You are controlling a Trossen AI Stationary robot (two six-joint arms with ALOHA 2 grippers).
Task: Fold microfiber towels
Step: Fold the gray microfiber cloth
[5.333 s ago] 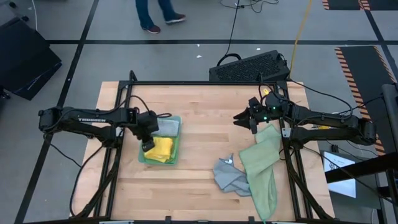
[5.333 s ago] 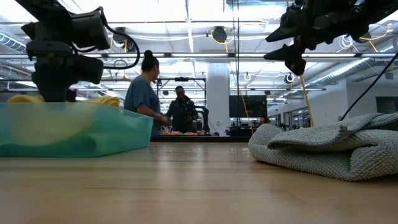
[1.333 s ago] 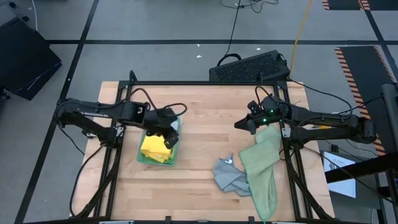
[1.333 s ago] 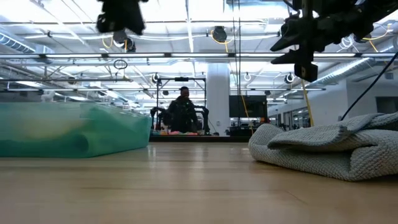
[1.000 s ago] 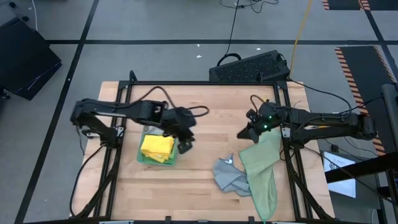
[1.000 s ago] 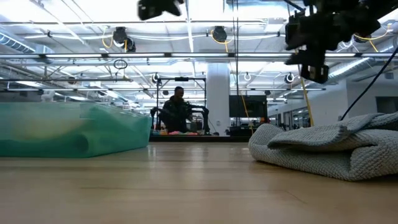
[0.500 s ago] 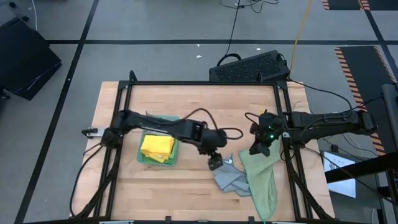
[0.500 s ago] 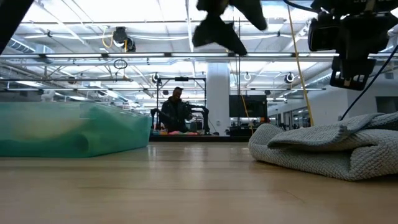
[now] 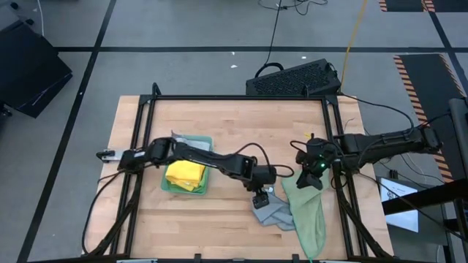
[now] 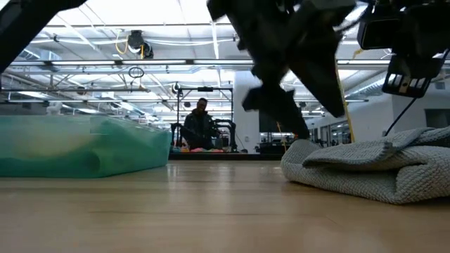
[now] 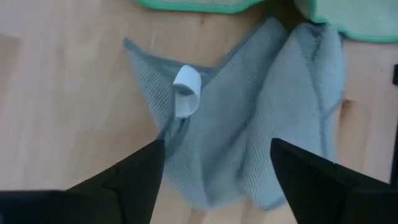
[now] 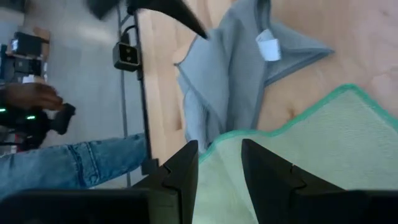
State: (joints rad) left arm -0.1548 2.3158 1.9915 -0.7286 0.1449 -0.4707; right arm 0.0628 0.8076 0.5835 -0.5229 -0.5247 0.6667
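Note:
A crumpled grey towel [image 9: 273, 210] with a white tag [image 11: 185, 90] lies on the wooden table, right of centre. My left gripper [image 9: 260, 199] hangs open just above it, one finger over each side of the heap [image 11: 249, 137]; whether it touches, I cannot tell. A pale sage green towel [image 9: 308, 204] lies stretched along the table's right side. My right gripper [image 9: 304, 180] hovers open over its far end [image 12: 311, 143], with nothing between the fingers. A folded yellow towel [image 9: 184, 172] rests in a teal plastic bin at the left.
A black wedge-shaped case sits beyond the table's far edge. Black frame rails [image 9: 330, 139] run along the table's sides. A person in jeans [image 12: 74, 165] stands beside the table. Bare wood [image 9: 234, 124] lies across the far half.
My left gripper has swung from beside the teal bin toward the table's right and near edge and is now over the grey towel. My right gripper has moved a little toward the near edge and tipped downward over the pale green towel. The towels have not moved.

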